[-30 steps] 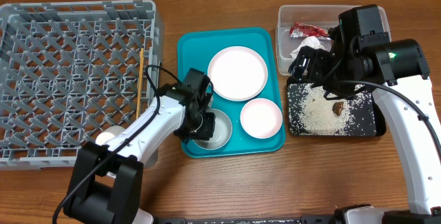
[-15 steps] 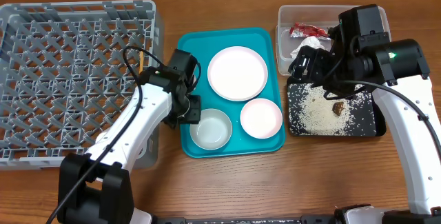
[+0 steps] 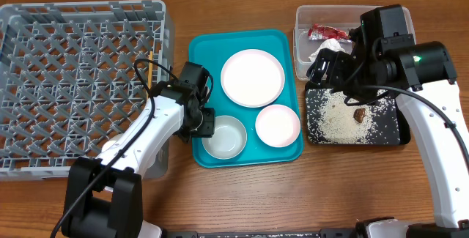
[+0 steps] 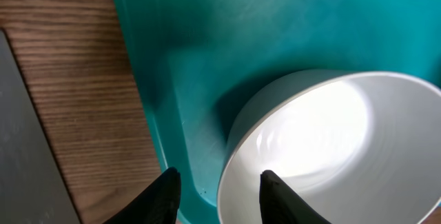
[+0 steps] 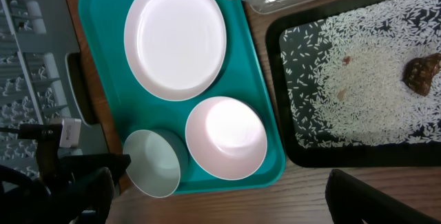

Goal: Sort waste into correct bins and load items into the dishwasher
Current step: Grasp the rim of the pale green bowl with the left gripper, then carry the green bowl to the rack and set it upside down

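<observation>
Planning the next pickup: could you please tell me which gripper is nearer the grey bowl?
Left. The left gripper straddles the rim of the grey bowl with its fingers; the right gripper hovers by the clear tub.

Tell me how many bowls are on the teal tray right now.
2. The grey bowl sits in the teal tray's near-left corner, and the white bowl sits beside it in the near-right corner. Nothing on the tray looks able to hide another.
</observation>
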Controlling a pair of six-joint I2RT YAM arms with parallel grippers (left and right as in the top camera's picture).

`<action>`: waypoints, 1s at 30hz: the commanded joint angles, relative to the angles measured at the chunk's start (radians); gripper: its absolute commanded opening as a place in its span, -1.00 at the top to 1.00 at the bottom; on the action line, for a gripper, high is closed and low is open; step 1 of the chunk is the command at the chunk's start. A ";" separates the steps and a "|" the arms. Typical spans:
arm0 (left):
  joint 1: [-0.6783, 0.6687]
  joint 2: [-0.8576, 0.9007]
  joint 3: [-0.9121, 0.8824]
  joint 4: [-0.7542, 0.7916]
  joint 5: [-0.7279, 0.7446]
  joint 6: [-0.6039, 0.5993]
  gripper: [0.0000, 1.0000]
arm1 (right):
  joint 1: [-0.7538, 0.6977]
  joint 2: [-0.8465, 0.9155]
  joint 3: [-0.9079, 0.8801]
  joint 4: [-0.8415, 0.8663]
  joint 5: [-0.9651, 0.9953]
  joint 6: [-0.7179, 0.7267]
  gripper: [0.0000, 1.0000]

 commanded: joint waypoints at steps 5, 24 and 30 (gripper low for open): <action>-0.003 0.008 -0.025 0.026 0.019 0.015 0.17 | 0.000 -0.001 0.016 0.005 -0.005 -0.005 -1.00; -0.002 0.008 -0.082 0.114 0.014 0.016 0.17 | 0.000 -0.001 0.016 0.005 -0.005 -0.005 -1.00; -0.002 0.008 -0.129 0.147 0.015 0.015 0.58 | 0.000 -0.001 0.016 0.005 -0.005 -0.005 -1.00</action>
